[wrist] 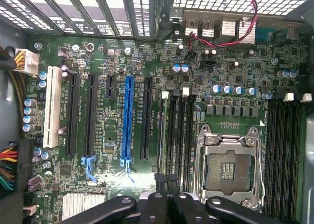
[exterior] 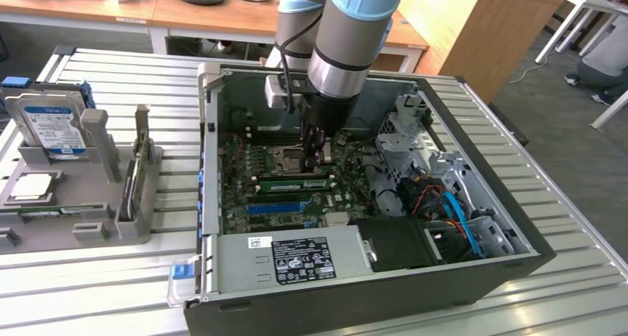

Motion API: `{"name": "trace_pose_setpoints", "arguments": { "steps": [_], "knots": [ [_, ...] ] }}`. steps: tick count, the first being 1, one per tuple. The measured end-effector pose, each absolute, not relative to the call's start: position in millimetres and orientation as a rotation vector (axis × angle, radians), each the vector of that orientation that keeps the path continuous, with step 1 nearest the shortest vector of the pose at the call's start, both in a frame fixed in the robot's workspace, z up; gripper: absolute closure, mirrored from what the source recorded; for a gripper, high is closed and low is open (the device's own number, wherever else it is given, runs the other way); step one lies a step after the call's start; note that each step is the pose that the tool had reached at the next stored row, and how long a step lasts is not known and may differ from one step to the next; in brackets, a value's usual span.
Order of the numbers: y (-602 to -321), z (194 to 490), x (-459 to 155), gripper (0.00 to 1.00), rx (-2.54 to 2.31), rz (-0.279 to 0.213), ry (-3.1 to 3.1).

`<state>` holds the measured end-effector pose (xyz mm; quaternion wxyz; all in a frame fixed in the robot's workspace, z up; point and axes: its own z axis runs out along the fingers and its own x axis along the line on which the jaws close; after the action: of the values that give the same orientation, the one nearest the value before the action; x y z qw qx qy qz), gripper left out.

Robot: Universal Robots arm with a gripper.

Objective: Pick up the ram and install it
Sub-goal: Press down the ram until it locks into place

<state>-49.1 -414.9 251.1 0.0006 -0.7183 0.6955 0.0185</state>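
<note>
So the whole thing sits on a slatted metal counter, with an open computer case lying on its side. The arm comes straight down into the case and blocks part of the board behind it. The top of the arm is cut off in the exterior view.

The motherboard is easy to read from the wrist view: a blue slot, black slots either side, and an open processor socket.

On the exterior view's left there's a grey holder with a hard drive standing up in it and a square silver chip lying flat. The holder's left side runs out of shot.

The ram, far as I can make out, is the thin stick seen edge-on in the memory slot nearest the blue one. It runs right up to the jaws. It's so thin from above that I can barely pick out any detail on it.

The jaws are pressed together low over the board beside the socket. They also show in the exterior view. Honestly can't tell if they're pinching the stick's end or just resting at it, since the black fingertips cover that spot.
</note>
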Motion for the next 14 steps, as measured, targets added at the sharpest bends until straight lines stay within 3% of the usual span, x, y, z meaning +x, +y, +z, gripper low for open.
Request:
{"name": "trace_pose_setpoints", "arguments": {
  "steps": [14],
  "knots": [
    [-414.9, 251.1, -49.1, 0.89, -2.255, 0.058, 2.185]
  ]
}}
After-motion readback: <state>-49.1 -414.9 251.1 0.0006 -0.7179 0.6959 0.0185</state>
